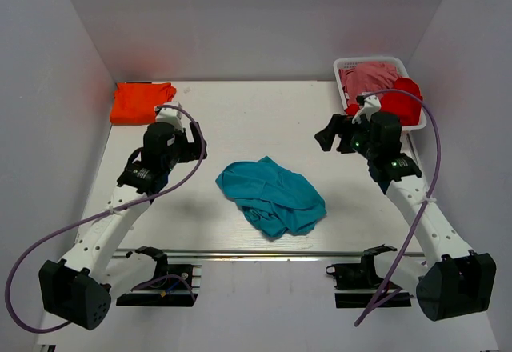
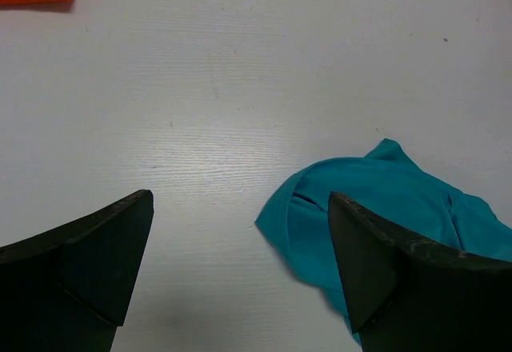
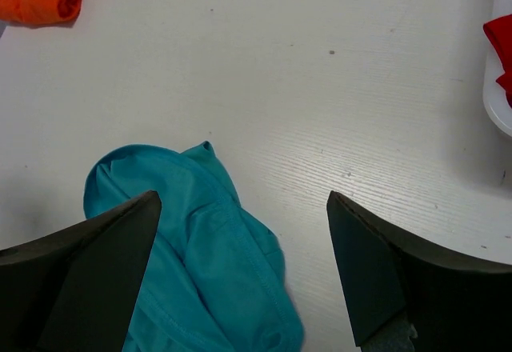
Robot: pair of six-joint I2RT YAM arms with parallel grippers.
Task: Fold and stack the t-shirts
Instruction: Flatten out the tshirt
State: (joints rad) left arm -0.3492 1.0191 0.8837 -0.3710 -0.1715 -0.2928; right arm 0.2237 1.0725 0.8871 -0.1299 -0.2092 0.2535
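Left gripper point(image 2: 240, 198) and right gripper point(image 3: 242, 196) are gaping wide, empty; wrist views are cropping orange t-shirt point(image 1: 142, 102) at 11 o'clock.

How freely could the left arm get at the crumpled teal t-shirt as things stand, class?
Probably yes. The left gripper is open and empty, just a stretch of table lies between it and the teal t-shirt, and nothing rests on the shirt.
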